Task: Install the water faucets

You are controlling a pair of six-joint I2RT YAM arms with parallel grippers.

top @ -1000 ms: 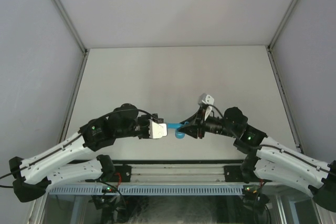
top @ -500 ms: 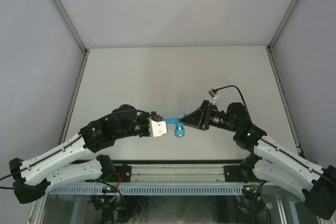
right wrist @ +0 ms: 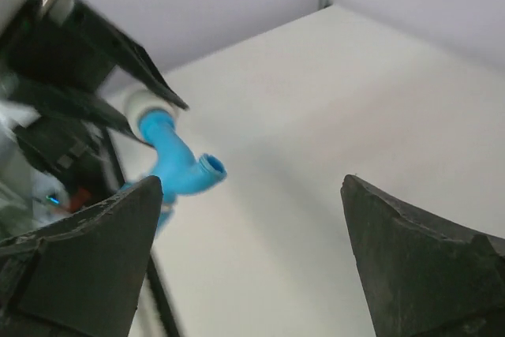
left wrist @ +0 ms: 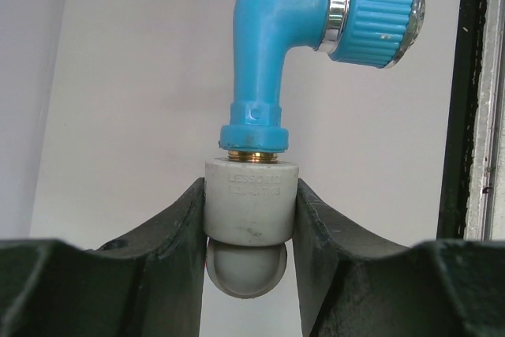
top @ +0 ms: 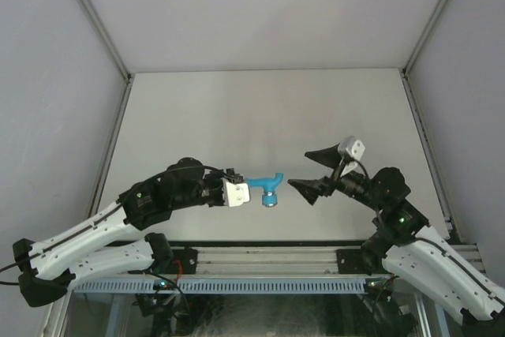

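While my left jaws are clamped on the white-grey pipe fitting, the blue water faucet sticks out of that fitting to the right. It is held in the air above the near part of the tabletop. A thin band of brass thread shows between the faucet collar and the fitting. My right jaws are wide apart and hold nothing. Their tips are just to the right of the faucet, with a small open gap between. Behind the faucet the tabletop stretches to the grey back wall, and side walls close it left and right. In front of the faucet, a metal rail runs along the tabletop edge.
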